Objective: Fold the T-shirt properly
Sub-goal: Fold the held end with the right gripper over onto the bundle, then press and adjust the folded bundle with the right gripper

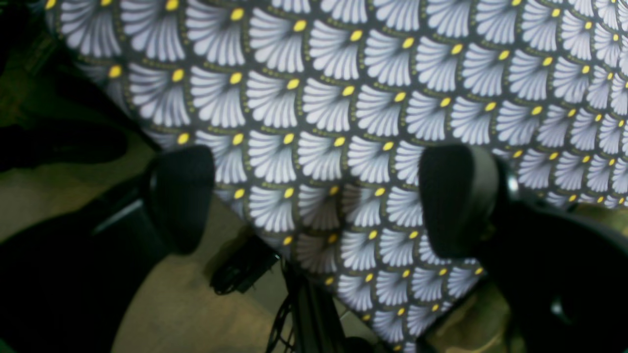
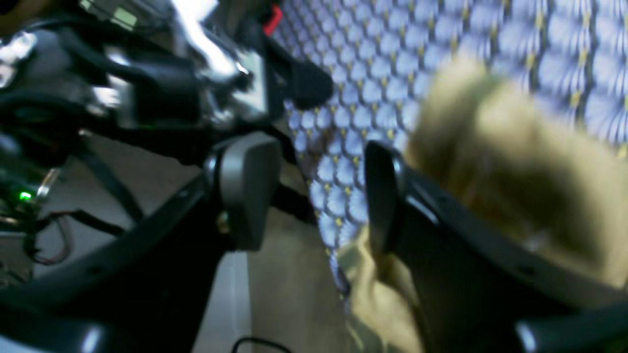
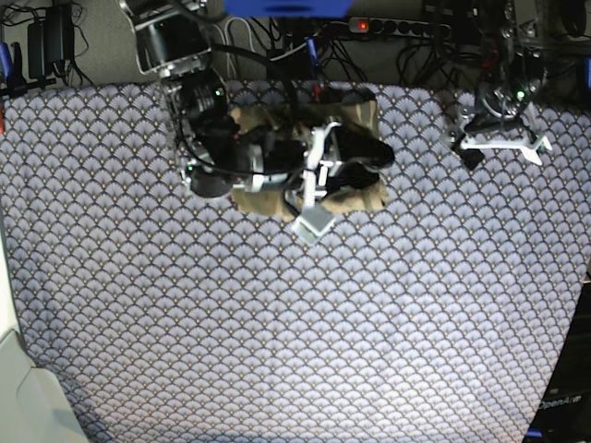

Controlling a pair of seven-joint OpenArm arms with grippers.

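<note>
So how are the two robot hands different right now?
The right gripper hovers right over the T-shirt, with tan cloth beside one finger; the left gripper is far off at the table's edge, with only the tablecloth under it. The left gripper's jaws stand wider apart than the right gripper's. Both are open and hold nothing.

- Bench (image 3: 277, 323): draped in a blue-grey scallop-patterned tablecloth (image 3: 295, 351).
- Floor (image 1: 186, 314): tan, beyond the cloth's edge.
- Power strip (image 3: 406, 26) and cables: behind the far edge.
</note>
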